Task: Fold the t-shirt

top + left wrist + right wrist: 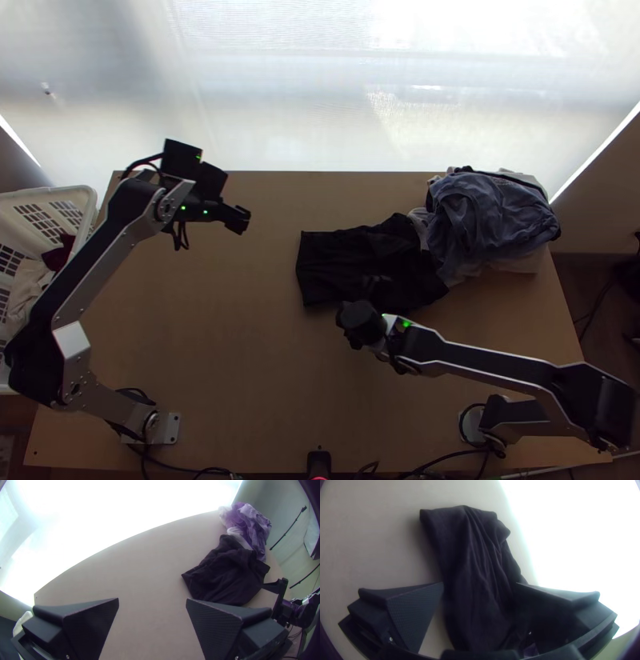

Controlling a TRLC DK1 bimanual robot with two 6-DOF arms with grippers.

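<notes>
A black garment point(360, 260) lies loosely flattened and wrinkled right of the table's middle, its right end against the clothes pile. In the left wrist view the dark cloth point(226, 573) has a pointed corner; in the right wrist view the cloth point(470, 563) shows long creases. My left gripper point(238, 218) is over the table's far left part, well away from the cloth; its fingers point(151, 603) are wide open with nothing between them. My right gripper point(349, 322) is at the cloth's near edge; open too, the right gripper point(480, 586) has the cloth in view between its fingers.
A heap of blue-grey and white clothes point(492, 216) is at the table's far right, touching the black garment. A white basket point(60, 196) with cloth in it stands off the left edge. Bare wood point(232, 336) shows between the arms, and a small black device point(318, 462) sits at the near edge.
</notes>
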